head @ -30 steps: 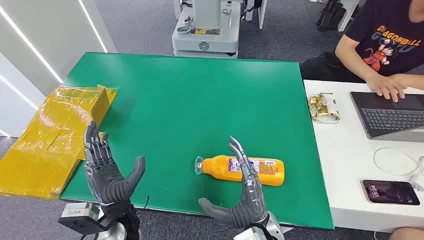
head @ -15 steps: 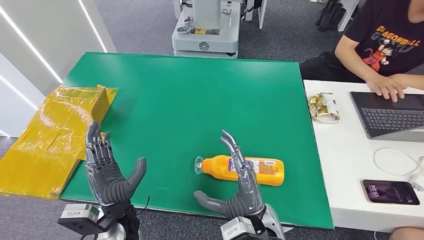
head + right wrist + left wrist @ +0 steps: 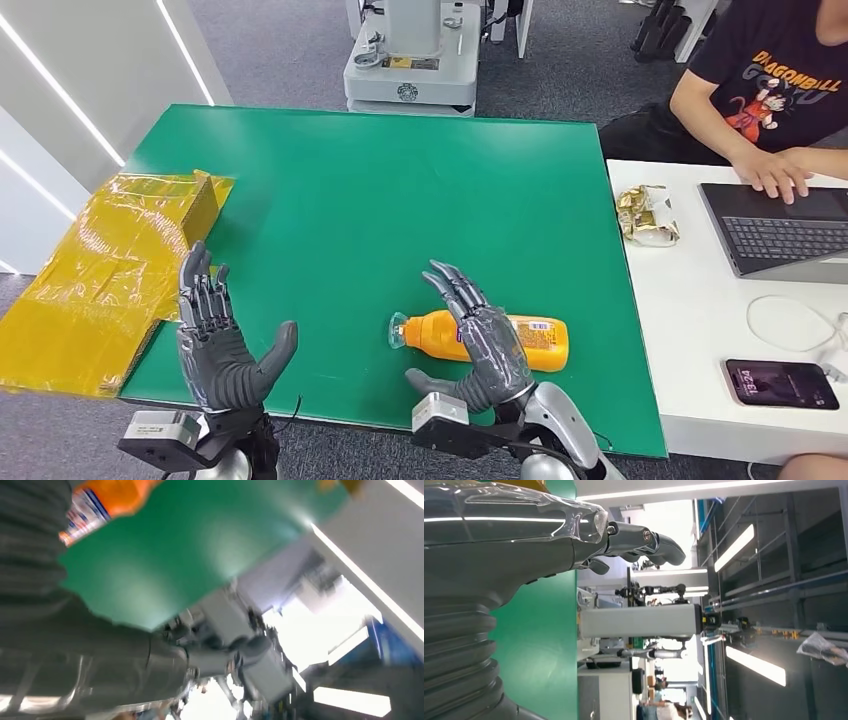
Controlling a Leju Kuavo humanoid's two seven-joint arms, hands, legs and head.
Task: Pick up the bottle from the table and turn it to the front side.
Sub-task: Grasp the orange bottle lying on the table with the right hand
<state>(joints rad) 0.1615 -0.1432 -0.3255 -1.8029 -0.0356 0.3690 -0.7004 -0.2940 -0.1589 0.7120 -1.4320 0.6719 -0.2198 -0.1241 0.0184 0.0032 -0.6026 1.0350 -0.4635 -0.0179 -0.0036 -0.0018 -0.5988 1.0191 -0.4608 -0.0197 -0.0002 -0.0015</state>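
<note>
Nearby, both hands (image 3: 222, 345) (image 3: 482, 340) spread empty; yellow box (image 3: 110, 275) left of bottle (image 3: 487, 338).

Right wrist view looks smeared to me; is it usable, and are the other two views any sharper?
Right wrist view: motion-blurred, the orange bottle just a soft patch, window glare behind. Head view: sharp, evenly lit, bottle label partly hidden by the right hand. Left wrist view: sharp, with bright ceiling strips and the left hand dark.

Grey carpet floor (image 3: 300, 50) surrounds a green table (image 3: 380, 190) and white desk (image 3: 690, 320) (laptop (image 3: 780, 230) on it).
</note>
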